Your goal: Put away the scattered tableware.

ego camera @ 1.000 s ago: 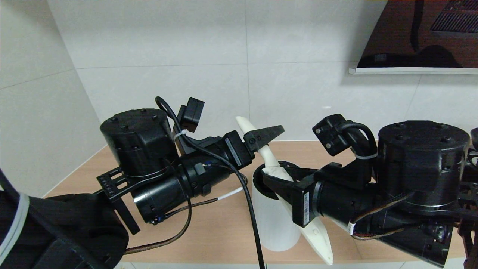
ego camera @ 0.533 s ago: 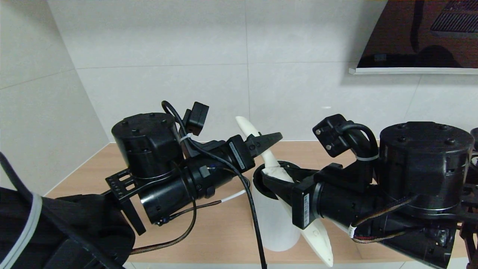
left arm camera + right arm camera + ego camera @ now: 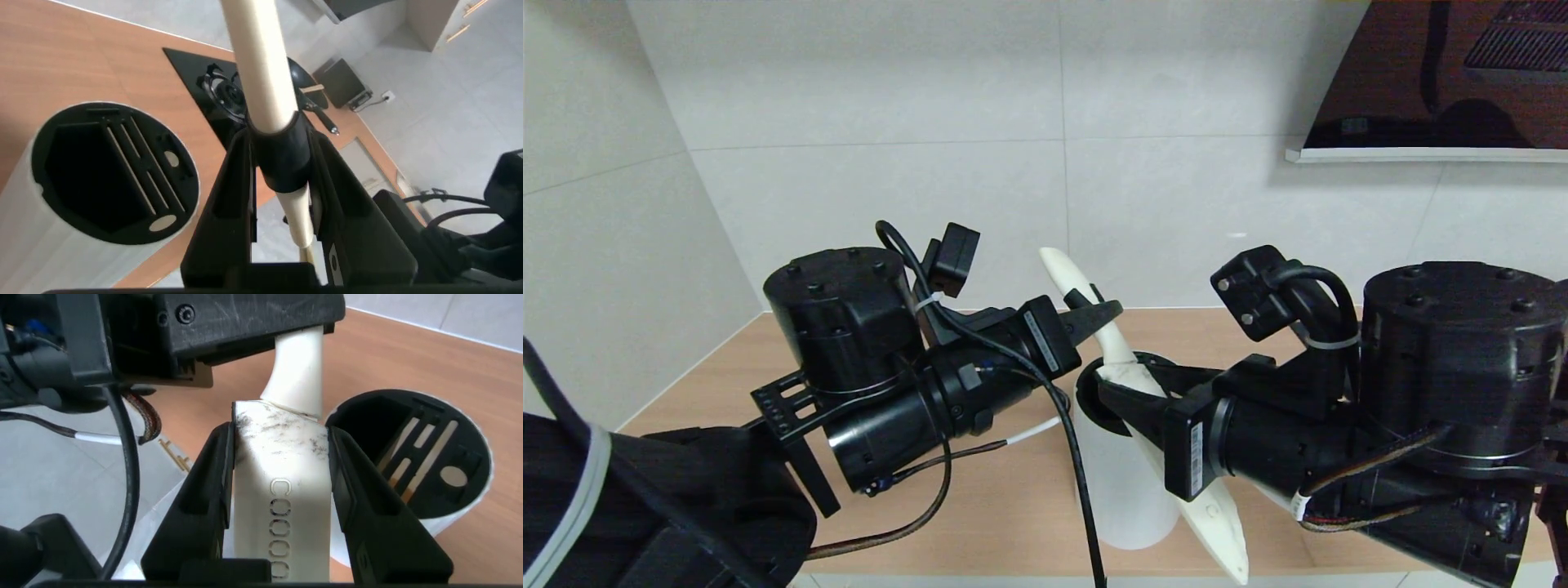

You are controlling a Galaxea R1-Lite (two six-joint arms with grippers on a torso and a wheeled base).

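Wooden counter [image 3: 980, 490] below glossy white wall tiles [image 3: 890, 122] carries a white cylindrical holder [image 3: 1123, 498] with a black slotted insert. Above its mouth, the left gripper [image 3: 1094, 310] and right gripper [image 3: 1131, 384] both pinch one smooth cream knife [image 3: 1112, 347]. The left clamps the round handle, and the right clamps the flat, scuffed blade with its embossed ring marks.

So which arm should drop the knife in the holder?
Probably left. The left gripper clamps the knife by its handle above the holder; the right gripper pinches the blade, which likely goes in first.
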